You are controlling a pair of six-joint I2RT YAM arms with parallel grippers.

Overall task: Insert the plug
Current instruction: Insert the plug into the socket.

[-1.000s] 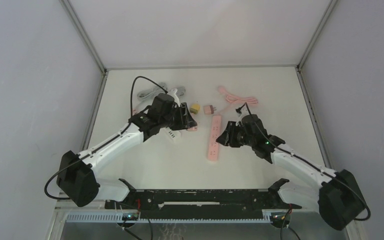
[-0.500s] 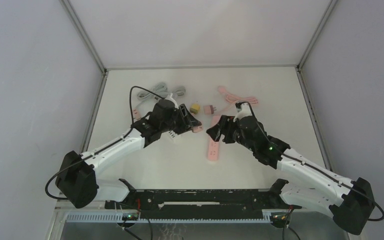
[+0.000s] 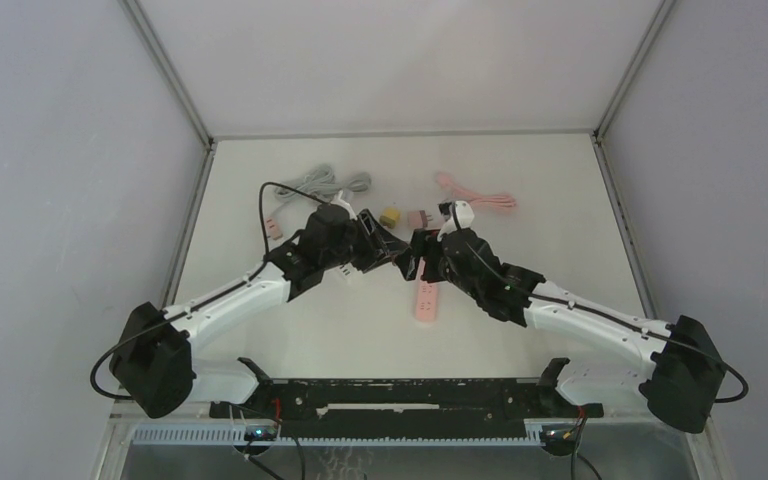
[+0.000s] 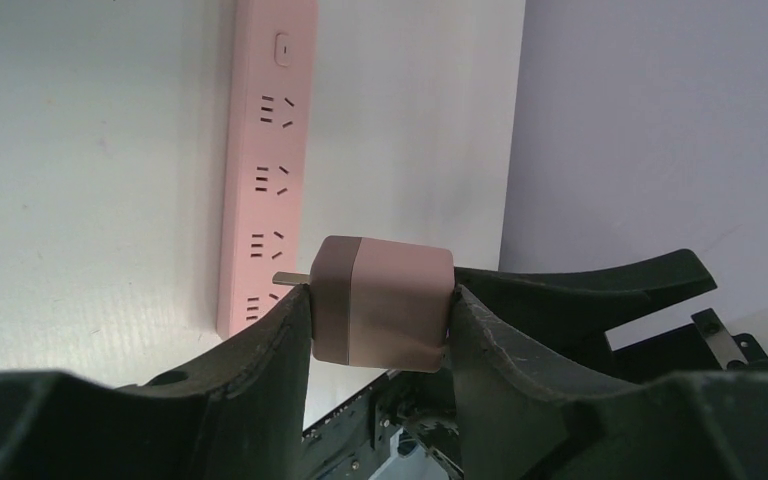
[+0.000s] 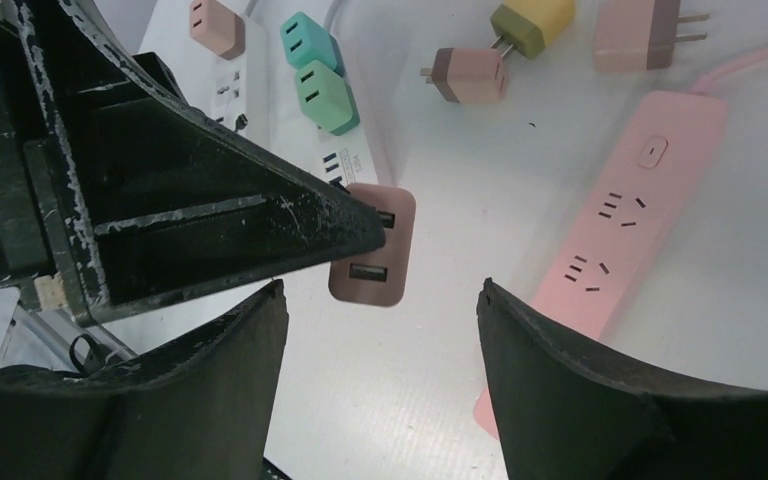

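Your left gripper pinches the two-tone pink cube plug off the surface, prongs toward 9 o'clock, near the long pink plastic power strip. Your right gripper is spread and empty.

Risk: sideways prongs would skid across the sockets.

Count: three strips, the two white plastic strips partly hidden, and apparently three loose adapters at 12 o'clock.

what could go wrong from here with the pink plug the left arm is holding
1. The open right gripper is right beside the left gripper in the top view, so their fingers may collide.
2. The two-tone pink cube plug is pinched only at its sides, so a bump could twist it out of line with the long pink power strip.
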